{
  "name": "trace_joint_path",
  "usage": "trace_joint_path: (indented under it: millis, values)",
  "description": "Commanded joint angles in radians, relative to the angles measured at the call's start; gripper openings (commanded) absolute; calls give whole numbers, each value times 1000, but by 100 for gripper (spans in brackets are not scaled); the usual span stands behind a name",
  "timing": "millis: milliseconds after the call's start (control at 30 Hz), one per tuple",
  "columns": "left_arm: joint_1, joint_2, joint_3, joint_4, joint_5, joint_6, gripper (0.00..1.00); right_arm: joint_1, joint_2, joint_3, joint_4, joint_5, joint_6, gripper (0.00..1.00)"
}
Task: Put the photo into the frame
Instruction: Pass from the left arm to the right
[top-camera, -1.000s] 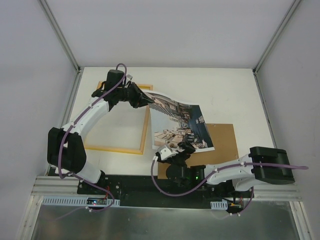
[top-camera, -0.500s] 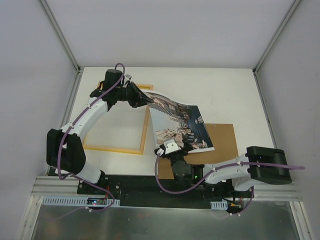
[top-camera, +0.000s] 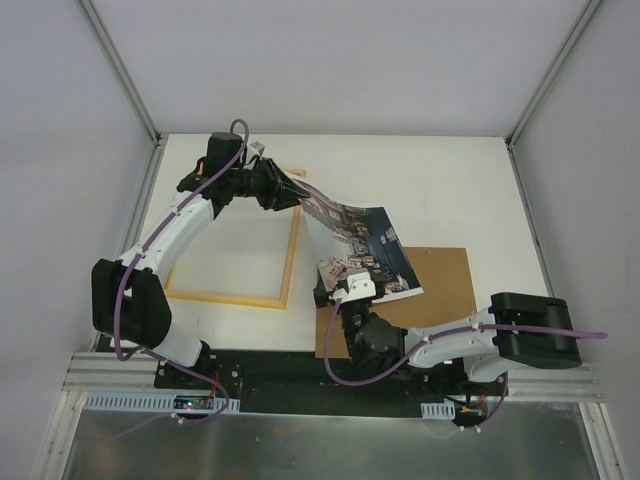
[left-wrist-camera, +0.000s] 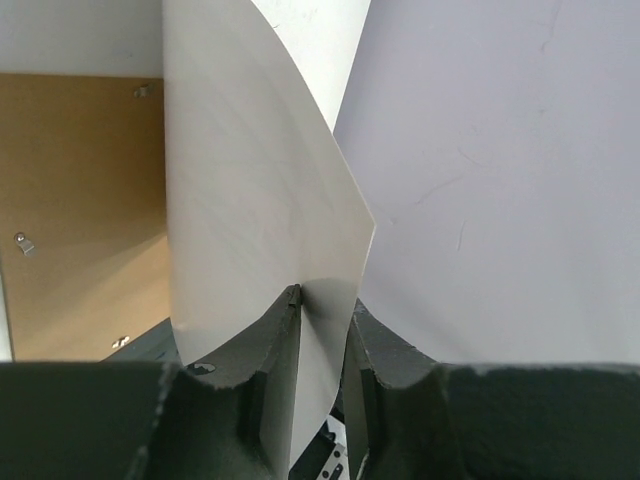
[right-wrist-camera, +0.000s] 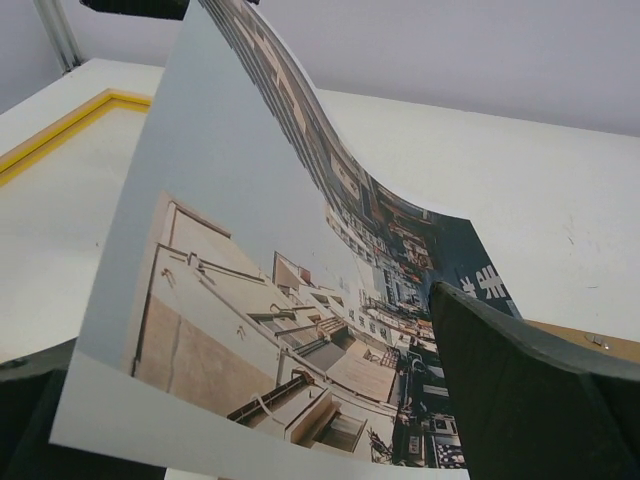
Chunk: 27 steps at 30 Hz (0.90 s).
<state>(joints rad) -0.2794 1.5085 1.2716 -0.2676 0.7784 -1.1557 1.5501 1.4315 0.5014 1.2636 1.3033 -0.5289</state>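
Arching large city-street paper photo (top-camera: 362, 255): hanging over far corner of thin yellow frame (top-camera: 292, 255)
Left hand (left-wrist-camera: 322, 300): sitting slightly apart, photo's corner between fingers
Right hand (top-camera: 350, 288): gaping wide at photo's near edge

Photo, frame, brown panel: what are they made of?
Photo: thin paper, printed one side, plain white back; it curves freely. Frame: probably light wood, matte, with a yellow front face. Panel: brown hardboard-like sheet, matte, small metal tabs.
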Motion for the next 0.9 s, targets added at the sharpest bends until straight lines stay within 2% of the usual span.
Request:
trace_joint_path:
  millis: [0, 267, 333, 367, 400, 433, 533, 667, 767, 800, 867]
  values:
    - [13, -42, 46, 10, 24, 25, 20, 5, -43, 43, 155, 24, 4, 96]
    - [13, -45, 31, 11, 22, 33, 15, 2, -62, 20, 134, 24, 4, 96]
    - [13, -47, 20, 11, 21, 36, 13, -1, -85, 14, 47, 24, 4, 96]
    - [13, -47, 15, 13, 21, 36, 11, -5, -107, 14, -49, 24, 4, 100]
    - [13, -47, 11, 13, 21, 36, 10, -8, -132, 14, -135, -51, 4, 9]
    - [13, -47, 8, 13, 21, 37, 8, -13, -160, 17, -241, -67, -538, 12]
    - [13, -48, 2, 13, 21, 39, 2, -42, -236, 28, -494, -139, -363, 31]
    - [13, -48, -1, 13, 16, 40, 0, -84, -318, 23, -667, -209, -218, 45]
    - [13, -48, 0, 13, 16, 42, 0, -102, -358, 16, -711, -239, -183, 45]
    - [13, -47, 2, 13, 16, 45, 0, -104, -365, 17, -727, -246, -174, 41]
    - [11, -47, 6, 13, 16, 51, 0, -107, -382, 28, -747, -257, -171, 28]
